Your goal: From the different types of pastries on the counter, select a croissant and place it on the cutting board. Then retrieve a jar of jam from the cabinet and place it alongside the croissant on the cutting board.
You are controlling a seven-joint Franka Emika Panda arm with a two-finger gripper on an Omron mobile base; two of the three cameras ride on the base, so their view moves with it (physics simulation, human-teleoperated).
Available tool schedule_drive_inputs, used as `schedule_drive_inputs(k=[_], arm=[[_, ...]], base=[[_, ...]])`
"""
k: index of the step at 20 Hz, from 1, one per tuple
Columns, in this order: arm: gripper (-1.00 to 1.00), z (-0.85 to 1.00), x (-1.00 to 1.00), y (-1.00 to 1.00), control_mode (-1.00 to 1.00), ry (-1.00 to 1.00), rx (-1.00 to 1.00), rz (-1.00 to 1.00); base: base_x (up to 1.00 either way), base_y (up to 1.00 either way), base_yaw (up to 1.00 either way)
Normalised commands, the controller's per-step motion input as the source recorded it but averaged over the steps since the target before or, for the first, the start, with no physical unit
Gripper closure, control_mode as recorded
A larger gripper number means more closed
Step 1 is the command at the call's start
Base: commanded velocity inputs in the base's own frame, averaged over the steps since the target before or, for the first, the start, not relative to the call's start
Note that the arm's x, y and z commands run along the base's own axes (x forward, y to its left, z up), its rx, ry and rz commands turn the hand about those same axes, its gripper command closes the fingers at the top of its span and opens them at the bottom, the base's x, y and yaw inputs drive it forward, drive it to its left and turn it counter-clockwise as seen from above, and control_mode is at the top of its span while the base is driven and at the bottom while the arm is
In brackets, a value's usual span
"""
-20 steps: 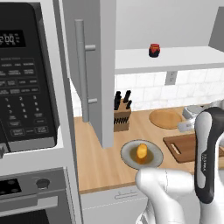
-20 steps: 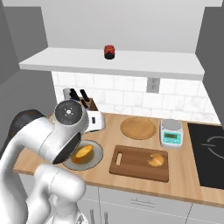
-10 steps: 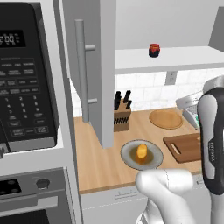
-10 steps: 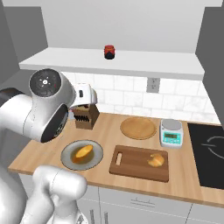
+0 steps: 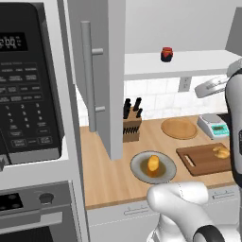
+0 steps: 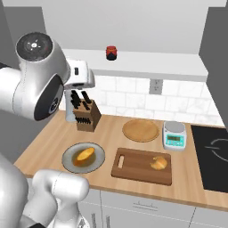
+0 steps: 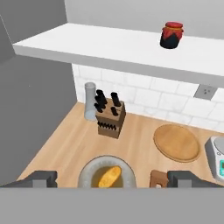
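Reaching for the jar of jam (image 7: 171,35) is the risky part from here: it stands upright on the white shelf (image 7: 109,48) of the open cabinet (image 5: 101,71), well above the desk (image 6: 111,133). The tool (image 7: 112,178) hangs spread and empty, looking down over the shelf and the desk. A squat, small jar could tip or get pushed back if a fingertip (image 7: 41,178) hits its lid first. The open door could also catch the arm. The croissant (image 6: 159,163) already lies on the cutting board (image 6: 133,165), so a careless set-down might knock it.
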Motion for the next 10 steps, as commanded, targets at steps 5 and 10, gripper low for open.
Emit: schedule_drive_inputs(k=[5, 10], arm=[[-1.0, 0.2, 0.2, 0.14, -1.0, -0.21, 0.0, -0.12], [-1.0, 0.14, 0.16, 0.03, -1.0, -0.21, 0.01, -0.13]], base=[[0.0, 0.0, 0.0], [0.0, 0.0, 0.0]])
